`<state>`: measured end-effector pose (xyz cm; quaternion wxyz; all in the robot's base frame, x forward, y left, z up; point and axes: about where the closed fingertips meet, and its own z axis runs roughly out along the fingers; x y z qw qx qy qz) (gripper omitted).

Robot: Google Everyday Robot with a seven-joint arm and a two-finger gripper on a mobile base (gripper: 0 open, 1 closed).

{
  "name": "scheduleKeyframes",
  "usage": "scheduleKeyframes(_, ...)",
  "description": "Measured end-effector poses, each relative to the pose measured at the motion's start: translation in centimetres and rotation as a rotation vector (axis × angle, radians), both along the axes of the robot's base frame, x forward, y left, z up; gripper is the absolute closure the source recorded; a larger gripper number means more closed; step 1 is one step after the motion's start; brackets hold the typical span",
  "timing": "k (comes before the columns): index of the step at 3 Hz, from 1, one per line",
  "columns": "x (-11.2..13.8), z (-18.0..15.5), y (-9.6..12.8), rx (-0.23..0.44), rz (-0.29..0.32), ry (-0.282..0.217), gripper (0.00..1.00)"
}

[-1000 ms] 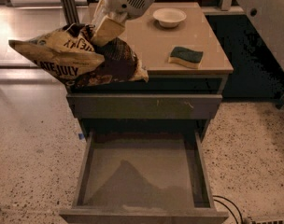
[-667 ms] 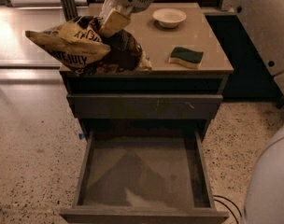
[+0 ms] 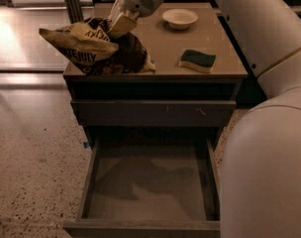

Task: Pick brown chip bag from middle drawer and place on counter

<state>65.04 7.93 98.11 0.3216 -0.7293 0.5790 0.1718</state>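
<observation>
The brown chip bag (image 3: 98, 48), wrinkly cream and dark brown, hangs over the front left corner of the tan counter (image 3: 170, 46), its left end sticking out past the edge. My gripper (image 3: 120, 24) is shut on the bag's top, coming down from the white arm above. The middle drawer (image 3: 150, 182) stands pulled out below, its flat bottom bare.
A green-and-yellow sponge (image 3: 197, 60) lies on the counter's right front. A white bowl (image 3: 179, 18) sits at the back. The closed top drawer front (image 3: 153, 113) shows pale scratches. My white arm (image 3: 269, 133) fills the right side. Speckled floor lies to the left.
The bag and my gripper have moved right and farther over the counter. The arm now fills more of the right side.
</observation>
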Motion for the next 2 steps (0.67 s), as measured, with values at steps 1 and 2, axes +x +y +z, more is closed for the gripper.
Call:
scheduleKeyframes(1, 2.4, 0.1, -0.4, 0.036, -0.023, -0.034, 1.00)
scheduleKeyframes(2, 6.8, -1.0, -1.9, 0.070, -0.083, -0.055, 1.00)
